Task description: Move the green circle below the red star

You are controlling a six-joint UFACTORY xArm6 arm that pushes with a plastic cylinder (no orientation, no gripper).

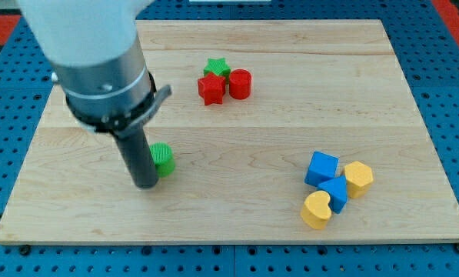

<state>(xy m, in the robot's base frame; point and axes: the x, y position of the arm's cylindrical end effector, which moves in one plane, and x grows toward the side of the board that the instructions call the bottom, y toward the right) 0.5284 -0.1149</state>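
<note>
Tip touching green circle near the desk's left edge

My tip point(145, 183) is pressing against the green circle point(162, 159); the red star point(211, 89) is sitting well apart, toward the desk's point(237, 223) top edge.

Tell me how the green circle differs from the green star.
The green circle is a round cylinder; the green star is pointed. The green circle lies alone towards the view's left, against my tip; the green star sits near the view's top, packed against the red star and the red cylinder. The rod partly hides the green circle; the green star shows almost whole. Both are green.
</note>
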